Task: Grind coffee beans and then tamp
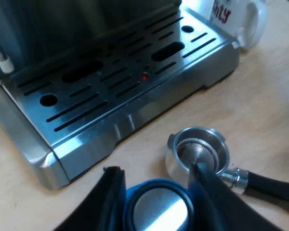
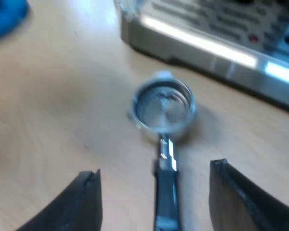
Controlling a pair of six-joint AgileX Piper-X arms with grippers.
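Note:
The blue tamper (image 1: 156,208), with a shiny metal face, sits between the black fingers of my left gripper (image 1: 155,174), which is shut on it. Close beside it the metal holder (image 1: 199,153) lies on the wooden table, its dark handle (image 1: 272,185) pointing away from the machine. In the right wrist view the holder (image 2: 163,107) lies below my right gripper (image 2: 156,171). That gripper is open, with one finger on each side of the handle (image 2: 166,192) and not touching it. The blue tamper (image 2: 5,14) shows farther off in my left gripper.
The espresso machine's steel drip tray (image 1: 115,82) with its slotted grate stands just beyond the holder, with its edge (image 2: 216,43) near the basket. A white mug (image 1: 245,19) with red lettering stands by the tray's corner. Bare wooden tabletop (image 2: 62,96) surrounds the holder.

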